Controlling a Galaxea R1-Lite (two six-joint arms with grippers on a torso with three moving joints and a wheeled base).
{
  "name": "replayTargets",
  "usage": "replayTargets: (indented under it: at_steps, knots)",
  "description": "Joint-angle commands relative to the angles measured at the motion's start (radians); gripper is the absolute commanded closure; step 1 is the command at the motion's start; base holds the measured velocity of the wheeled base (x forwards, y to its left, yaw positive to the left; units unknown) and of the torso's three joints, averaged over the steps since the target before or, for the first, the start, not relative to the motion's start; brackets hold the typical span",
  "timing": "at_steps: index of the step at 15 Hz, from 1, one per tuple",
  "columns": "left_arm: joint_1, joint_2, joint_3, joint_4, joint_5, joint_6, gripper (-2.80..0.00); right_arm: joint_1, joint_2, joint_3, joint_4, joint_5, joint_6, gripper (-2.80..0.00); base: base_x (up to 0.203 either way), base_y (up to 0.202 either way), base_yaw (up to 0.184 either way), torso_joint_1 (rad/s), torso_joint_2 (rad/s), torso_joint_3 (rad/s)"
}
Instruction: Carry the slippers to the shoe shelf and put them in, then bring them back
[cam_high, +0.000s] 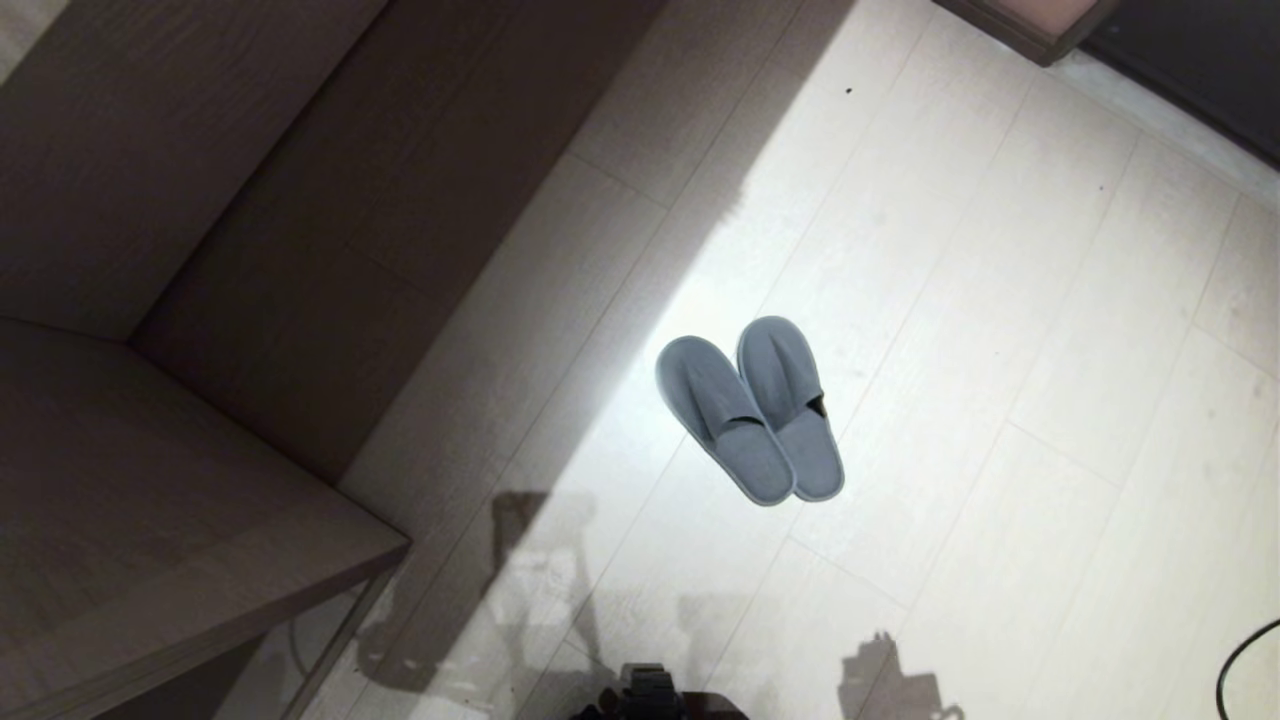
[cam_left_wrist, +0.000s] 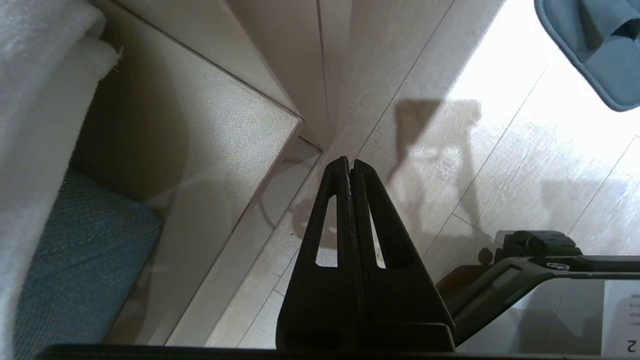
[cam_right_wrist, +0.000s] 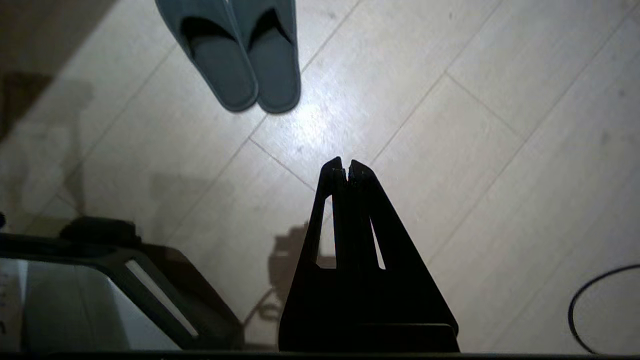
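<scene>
The slippers (cam_high: 752, 420), a grey-blue fabric pair, lie side by side on the pale plank floor in a bright patch of light, toes pointing away from me. The right wrist view shows the slippers (cam_right_wrist: 240, 60) from the heel end, with my right gripper (cam_right_wrist: 347, 169) shut and empty, hanging above bare floor a good way short of them. My left gripper (cam_left_wrist: 350, 167) is shut and empty too, over the floor by a cabinet corner; one slipper's edge (cam_left_wrist: 595, 45) shows far off. Neither gripper appears in the head view. The shoe shelf is out of view.
A taupe wood-laminate unit (cam_high: 160, 500) fills the left side, with a darker panel (cam_high: 350, 200) behind it. My base (cam_high: 650, 695) shows at the bottom edge. A black cable (cam_high: 1245, 670) curls on the floor at the lower right. Blue fabric (cam_left_wrist: 75, 260) lies beside the cabinet.
</scene>
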Motion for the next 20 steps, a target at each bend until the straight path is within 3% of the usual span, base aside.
replayTargets:
  at_steps: [1, 20]
  knots:
    - [0.0, 0.001, 0.0, 0.0, 0.0, 0.0, 0.0, 0.0, -0.022, 0.001, 0.064, -0.007, 0.002, 0.0, 0.0, 0.0, 0.0, 0.002, 0.0, 0.085]
    - [0.0, 0.001, 0.0, 0.0, 0.0, -0.005, 0.0, 0.0, -0.022, 0.002, 0.043, -0.006, -0.001, 0.0, 0.0, 0.0, 0.0, 0.002, 0.0, 0.195]
